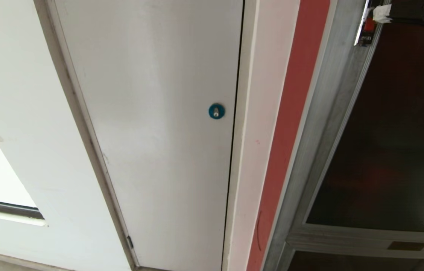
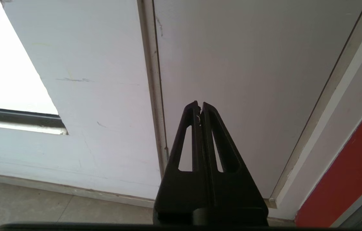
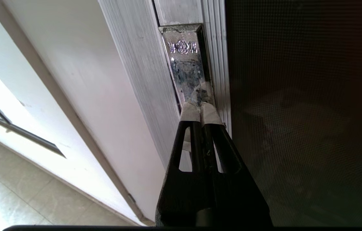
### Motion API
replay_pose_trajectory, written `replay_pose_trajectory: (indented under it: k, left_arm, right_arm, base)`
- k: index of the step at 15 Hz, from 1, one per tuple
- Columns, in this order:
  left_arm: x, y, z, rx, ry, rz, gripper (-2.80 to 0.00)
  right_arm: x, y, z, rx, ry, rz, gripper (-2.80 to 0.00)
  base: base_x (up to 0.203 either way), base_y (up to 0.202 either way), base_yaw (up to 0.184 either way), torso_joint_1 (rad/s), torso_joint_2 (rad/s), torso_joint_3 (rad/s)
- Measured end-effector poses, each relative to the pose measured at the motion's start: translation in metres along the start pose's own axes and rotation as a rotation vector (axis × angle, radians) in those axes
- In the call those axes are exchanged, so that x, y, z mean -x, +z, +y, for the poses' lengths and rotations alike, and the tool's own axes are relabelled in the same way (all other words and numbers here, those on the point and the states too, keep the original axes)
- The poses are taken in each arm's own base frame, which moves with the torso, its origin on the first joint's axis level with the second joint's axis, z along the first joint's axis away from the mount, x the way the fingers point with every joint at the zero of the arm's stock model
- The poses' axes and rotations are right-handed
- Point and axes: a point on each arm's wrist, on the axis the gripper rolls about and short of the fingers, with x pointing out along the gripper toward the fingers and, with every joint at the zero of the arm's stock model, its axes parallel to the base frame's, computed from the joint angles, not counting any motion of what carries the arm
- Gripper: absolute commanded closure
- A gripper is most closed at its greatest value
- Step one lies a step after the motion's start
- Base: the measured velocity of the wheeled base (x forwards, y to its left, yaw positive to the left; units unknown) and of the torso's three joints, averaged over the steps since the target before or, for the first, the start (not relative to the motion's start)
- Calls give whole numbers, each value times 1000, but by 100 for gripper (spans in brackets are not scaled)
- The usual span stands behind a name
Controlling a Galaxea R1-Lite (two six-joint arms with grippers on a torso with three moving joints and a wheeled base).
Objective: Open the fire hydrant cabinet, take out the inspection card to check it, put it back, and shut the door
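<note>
Cabinet door [image 1: 385,128] is at the right of the head frame, shut in its silver frame. Right gripper [image 3: 200,110], fingers pressed together and holding nothing, tips on the chrome latch plate [image 3: 185,64]. Best move, as judged: hook the plate's edge and pull squarely outward. Left gripper [image 2: 199,107] is closed, empty, and idle before the white door [image 2: 248,80].

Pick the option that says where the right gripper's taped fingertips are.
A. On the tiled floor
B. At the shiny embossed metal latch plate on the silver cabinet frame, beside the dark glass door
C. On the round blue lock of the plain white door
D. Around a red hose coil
B: in the right wrist view the shut right gripper has its white-taped tips at the lower end of the shiny embossed metal latch plate on the silver frame, next to the dark tinted glass door.
</note>
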Motion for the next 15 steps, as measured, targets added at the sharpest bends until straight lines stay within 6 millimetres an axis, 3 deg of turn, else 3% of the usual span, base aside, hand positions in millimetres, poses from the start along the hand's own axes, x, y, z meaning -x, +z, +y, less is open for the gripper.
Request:
replay_pose_trajectory:
  k: [15]
  left_arm:
    - [0, 0, 0, 0, -1, 0, 0]
  right_arm:
    - [26, 8, 9, 1, 41, -42, 0]
  base:
    - [0, 0, 0, 0, 0, 0]
